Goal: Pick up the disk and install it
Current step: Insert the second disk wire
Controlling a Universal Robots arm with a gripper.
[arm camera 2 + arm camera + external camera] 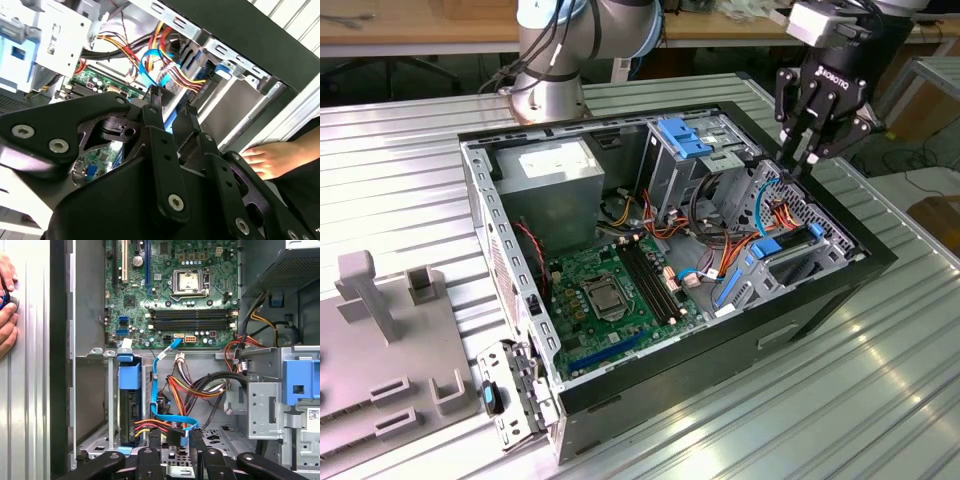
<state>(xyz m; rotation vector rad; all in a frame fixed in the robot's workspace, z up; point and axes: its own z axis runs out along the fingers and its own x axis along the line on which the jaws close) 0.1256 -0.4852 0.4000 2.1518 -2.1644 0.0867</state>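
gripper point(798, 158) poised over the drive bay of an open computer case point(520, 395), nothing between its fingers.

fingers point(197, 440) stand slightly apart and parallel in both wrist views, tips near the blue data cable point(167, 412) and the orange and yellow power leads point(150, 426), with no visible hold on either. the disk point(129, 407), dark body in its blue carrier frame, sits upright in the metal bay beside the case wall, seemingly already slotted; whether it is fully seated or cabled cannot be told. by this judgement the pick-up is done and the install is at or near its end. a person's hand point(6, 310) rests on the table just outside the case.
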